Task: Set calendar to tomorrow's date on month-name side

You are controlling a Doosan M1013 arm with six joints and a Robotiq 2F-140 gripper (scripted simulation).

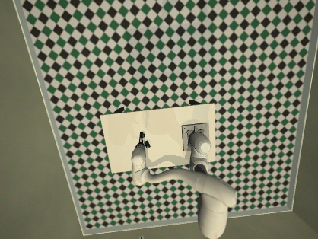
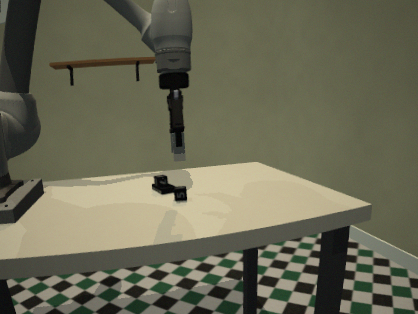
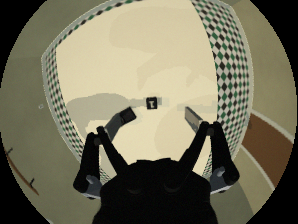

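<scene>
A small black tray (image 2: 161,189) lies on the cream table, and one black cube (image 2: 160,180) stands in it. A second black cube (image 2: 180,194) lies on the table top just to the right of the tray and outside it. It shows a white digit too small to read. My gripper (image 2: 176,146) hangs well above both, seen edge-on, open and empty. In the wrist view the fingers stand wide apart, with one dark cube (image 3: 152,103) far below between them. The tray is not clear in that view.
The arm's base plate (image 2: 15,200) is bolted to the table at the left, and it also shows in the overhead view (image 1: 195,134). A wooden wall shelf (image 2: 102,63) hangs behind the arm. The table's front edge (image 2: 200,239) curves round to the right, above a checkered floor.
</scene>
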